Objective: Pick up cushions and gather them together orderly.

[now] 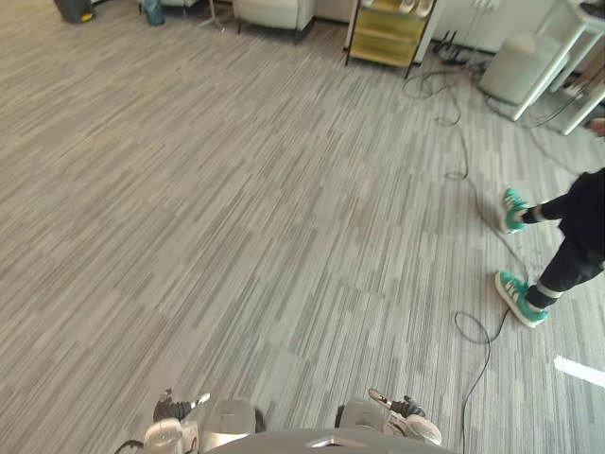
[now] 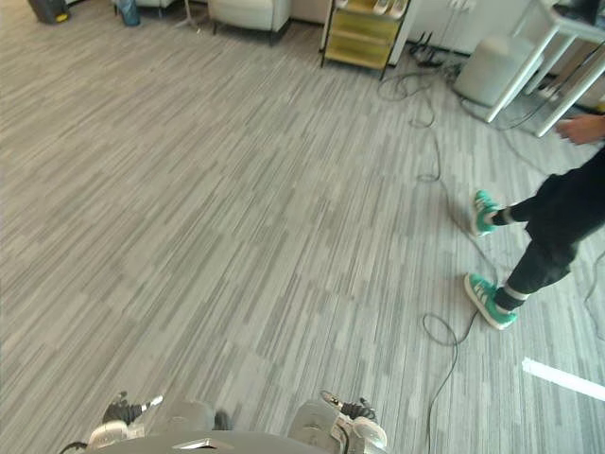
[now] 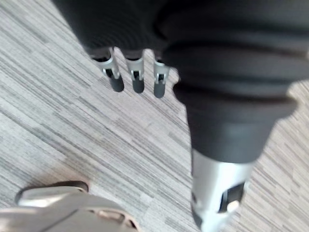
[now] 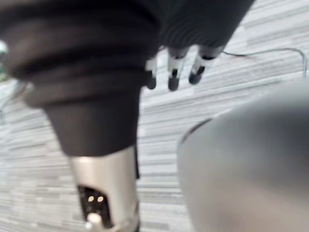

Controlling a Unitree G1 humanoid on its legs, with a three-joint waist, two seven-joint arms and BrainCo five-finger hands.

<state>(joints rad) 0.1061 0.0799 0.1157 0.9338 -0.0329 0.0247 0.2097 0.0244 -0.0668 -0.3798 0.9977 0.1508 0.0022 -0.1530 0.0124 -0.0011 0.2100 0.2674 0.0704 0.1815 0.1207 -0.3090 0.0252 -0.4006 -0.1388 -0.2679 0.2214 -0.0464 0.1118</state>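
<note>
The left hand (image 3: 137, 79) hung loose over the grey striped carpet (image 1: 236, 208), fingers straight and holding nothing. The right hand (image 4: 173, 72) hung the same way, released and bare. Both were far short of the yellow shelf cart (image 1: 388, 33). Where the cushions lay could not be told, and neither hand had one. A person (image 1: 577, 236) in green shoes (image 1: 520, 298) stood nearer than the cart and off to its right. A pale armchair (image 1: 274, 11) sat just left of the cart, and a white table (image 1: 558, 57) stood to its right. Cushions would likely be light, soft and bulky, sagging if pinched. The surer hold would probably be a hand on each opposite side, squeezing gently.
</note>
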